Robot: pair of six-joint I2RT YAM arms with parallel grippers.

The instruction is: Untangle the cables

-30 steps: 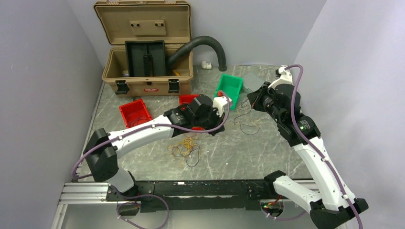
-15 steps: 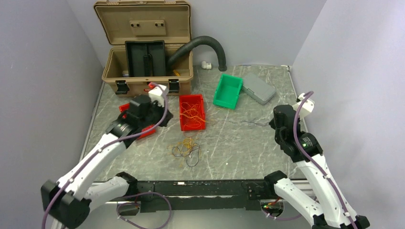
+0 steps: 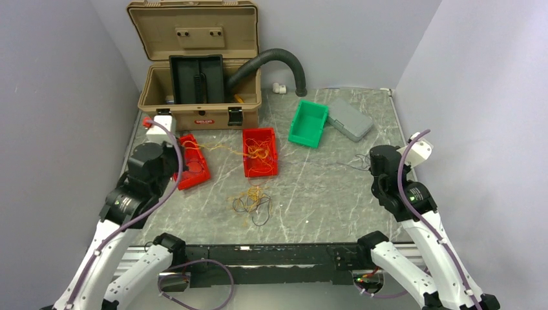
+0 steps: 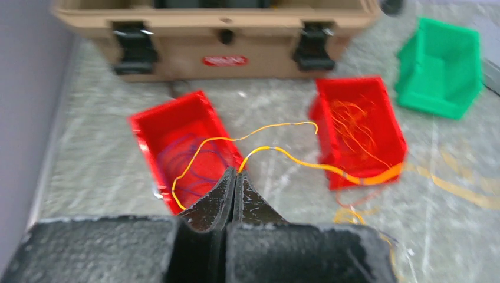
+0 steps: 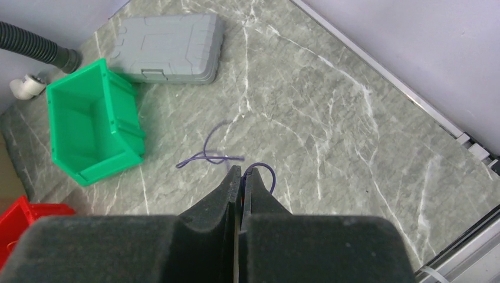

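While two red bins (image 3: 200, 175) (image 3: 260, 173) sit near, left claw (image 4: 234, 172) pinches one orange cable (image 4: 295, 158), right claw (image 5: 240, 170) one purple cable (image 5: 262, 165).

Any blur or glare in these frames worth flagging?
Left wrist: motion blur smears the red bins, tan case and orange wire; its end effector is sharp. Right wrist: crisp, purple wire legible. Top external: even light, no glare.

Two arms, left arm (image 3: 95, 258) and right arm (image 3: 434, 242), glossy white link shells, chunky black joint housings, thick purple cable (image 3: 399, 165) looped and clipped along each, matte black tapered fingers (image 4: 215, 200), black base rail (image 3: 258, 255) at surface's near edge.
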